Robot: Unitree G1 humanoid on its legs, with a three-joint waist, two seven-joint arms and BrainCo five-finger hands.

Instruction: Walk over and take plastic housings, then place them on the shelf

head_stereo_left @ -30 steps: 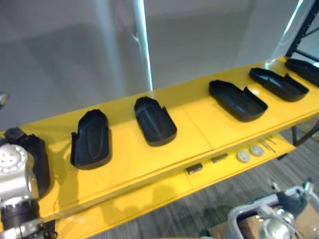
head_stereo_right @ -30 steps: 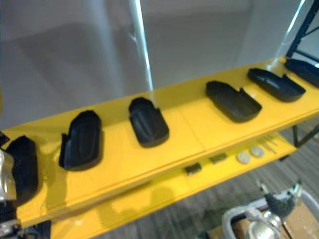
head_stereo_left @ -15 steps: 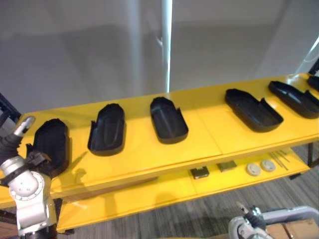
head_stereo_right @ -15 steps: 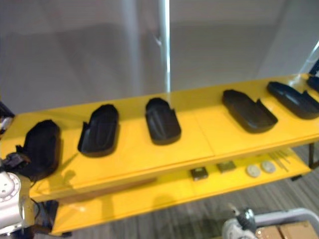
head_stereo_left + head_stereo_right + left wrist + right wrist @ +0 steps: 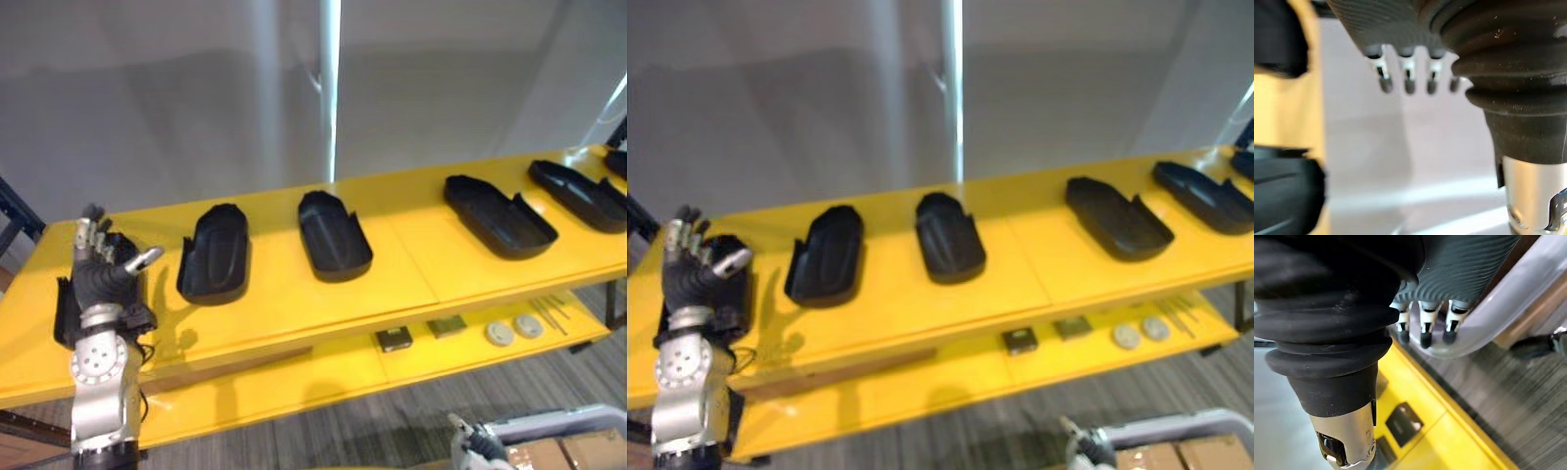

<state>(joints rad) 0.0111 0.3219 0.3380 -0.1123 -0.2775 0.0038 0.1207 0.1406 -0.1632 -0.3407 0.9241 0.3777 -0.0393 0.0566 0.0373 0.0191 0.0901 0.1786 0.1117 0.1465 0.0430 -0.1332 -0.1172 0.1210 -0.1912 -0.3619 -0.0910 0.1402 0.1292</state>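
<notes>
Six black plastic housings lie in a row along the top deck of the yellow shelf (image 5: 411, 264): the leftmost housing (image 5: 735, 299), the second housing (image 5: 214, 257), the third housing (image 5: 335, 235), the fourth housing (image 5: 498, 215), the fifth housing (image 5: 578, 191) and the sixth housing (image 5: 618, 162) (only a corner of it, cut off at the picture's edge). On the lower ledge (image 5: 323, 377) sit two dark square pieces (image 5: 395, 340), two pale round discs (image 5: 500, 334) and some thin rods (image 5: 552, 311), too fine to count. The leftmost housing is half hidden behind the left hand (image 5: 101, 279), which stands upright in front of it; whether the two touch cannot be told. That hand's fingers (image 5: 86, 230) are straight and spread, the thumb out to the side, and they hold nothing. The right hand (image 5: 1422, 325) hangs low beside the shelf, its fingers loosely straight and empty, with the pale curved rim of a bin and the grey floor (image 5: 1528, 401) beyond their tips.
</notes>
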